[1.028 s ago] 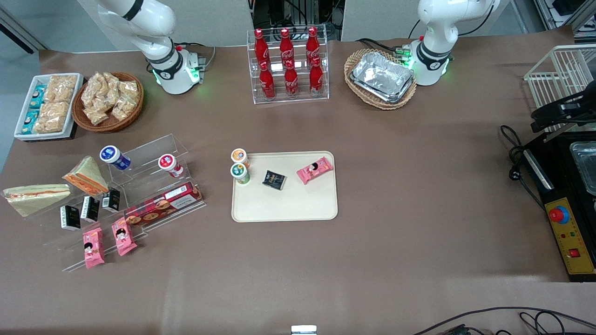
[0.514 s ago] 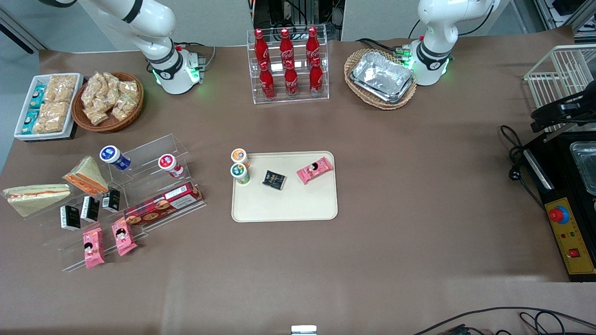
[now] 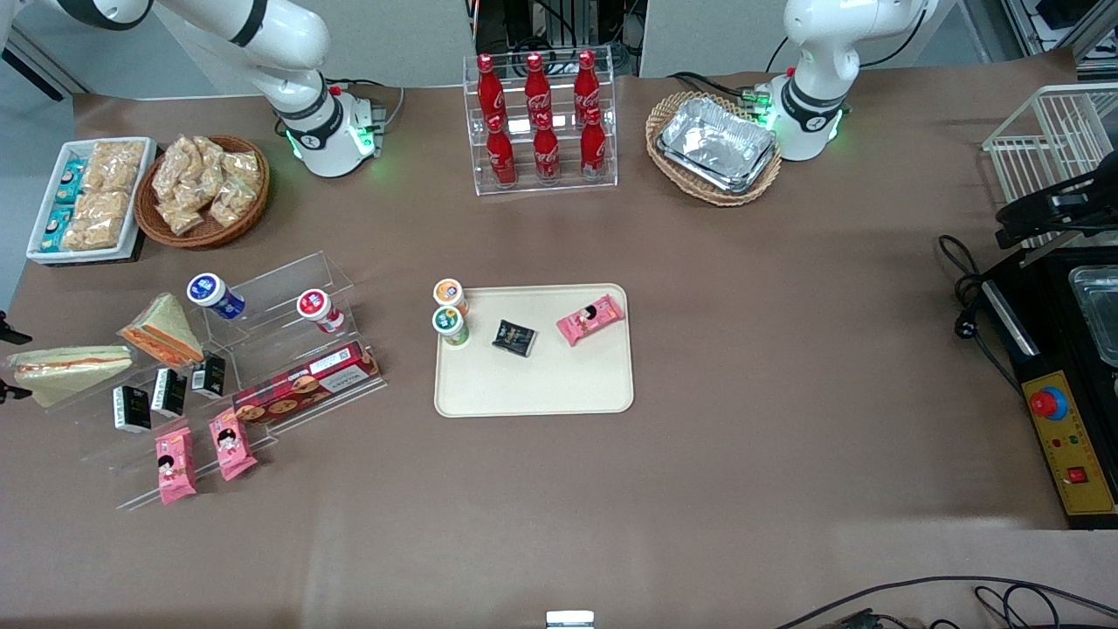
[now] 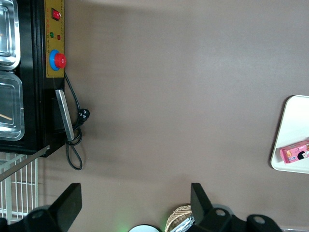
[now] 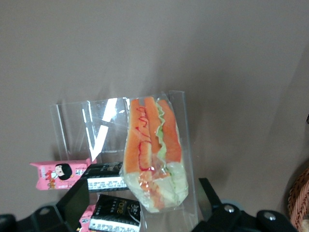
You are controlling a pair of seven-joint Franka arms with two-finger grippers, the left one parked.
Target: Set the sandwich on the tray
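Change vs. 0.5 s ago: dark tips of the gripper (image 3: 7, 362) now show at the front view's edge, toward the working arm's end of the table (image 3: 786, 367), one each side of the sandwich's outer end; nothing else shifted. Step in hand (est.): approach, pre-grasp; pick not yet made. Fingers (image 5: 77, 203): spread open, holding nothing, hanging above the item. Item: sandwich (image 3: 68, 367), clear wrap, long pale wedge, thin red-orange stripe; wrist view shows orange layers, green leaf, glossy film (image 5: 153, 154). Loc.: lying on clear acrylic rack (image 3: 262, 349), beside a second, triangular-faced sandwich (image 3: 162, 330). Dest.: tray (image 3: 541, 393), mid-table, well apart, part-filled w/ snacks, nearer half bare. Next (est.): descend, close across narrow width; film looks slippery, filling soft, so light squeeze.
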